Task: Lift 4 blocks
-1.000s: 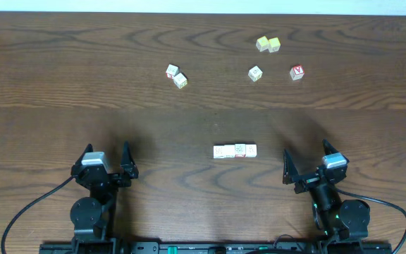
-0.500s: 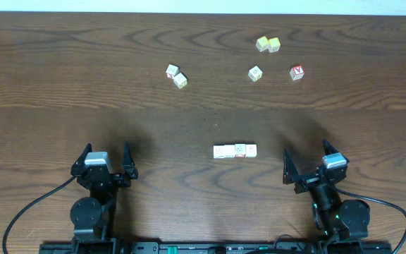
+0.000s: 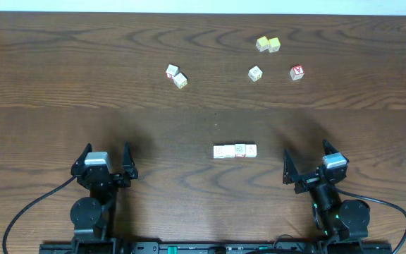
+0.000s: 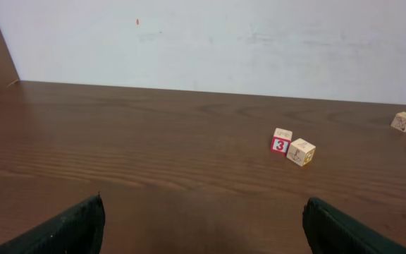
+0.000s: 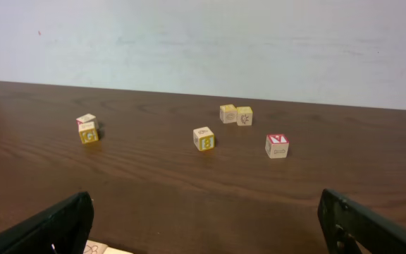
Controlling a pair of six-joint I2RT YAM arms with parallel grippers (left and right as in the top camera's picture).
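Observation:
Several pale blocks (image 3: pixel 235 150) lie side by side in a short row on the table, between my two arms and a little ahead of them. My left gripper (image 3: pixel 106 152) stands open near the front edge, well left of the row, with nothing between its fingers (image 4: pixel 69 227). My right gripper (image 3: pixel 306 156) is open too, just right of the row and apart from it. In the right wrist view only a corner of the blocks (image 5: pixel 104 249) shows, beside the left finger (image 5: pixel 55 226). The left wrist view does not show the row.
Loose cubes lie at the far side: a touching pair (image 3: pixel 176 75) at the left, a single cube (image 3: pixel 255 73), two yellowish cubes (image 3: pixel 268 44), and a cube with a red letter (image 3: pixel 297 72). A pale wall (image 5: pixel 203 42) closes the far edge.

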